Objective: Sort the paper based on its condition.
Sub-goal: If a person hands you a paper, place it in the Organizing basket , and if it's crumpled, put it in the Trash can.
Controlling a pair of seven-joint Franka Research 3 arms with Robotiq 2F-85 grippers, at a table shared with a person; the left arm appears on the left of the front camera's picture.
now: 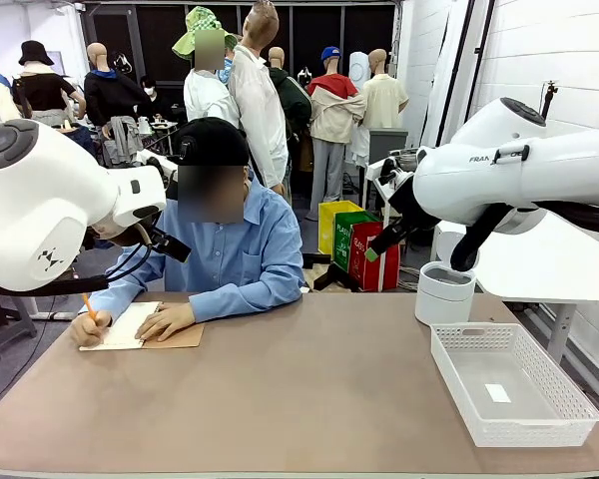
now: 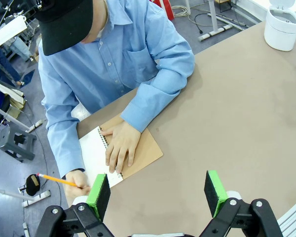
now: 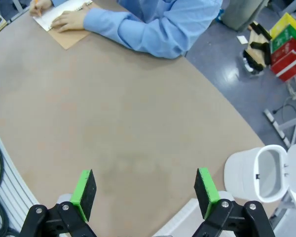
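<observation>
Brown tabletop spreads across the front view, and at the 10 o'clock corner of the table (image 1: 299,399) a person (image 1: 235,259) in a blue shirt and black cap bends over a spiral notebook (image 1: 183,338) with a brown cardboard cover. White paper (image 1: 120,327), the open page of that notebook, lies flat there. One hand (image 1: 166,320) presses on it with fingers spread across the spiral binding, while the other hand (image 1: 86,329) holds an orange pencil (image 1: 87,306) at the page's outer edge. Toward 4 o'clock a white lattice basket (image 1: 524,431) sits near the table's edge, with a tiny white tag (image 1: 497,393) on its floor. At 2 o'clock stands a white cylindrical bin (image 1: 444,294), its top open. The left gripper (image 2: 157,183) hangs above the table with its jaws released and spread wide, empty. In its wrist view the notebook lies at 11 o'clock from it, just beyond one green pad. The right gripper (image 3: 144,183) is likewise released, its green pads far apart over bare tabletop. Its wrist view has the bin at 4 o'clock and the notebook far off at 11 o'clock. Both grippers are apart from the paper.
</observation>
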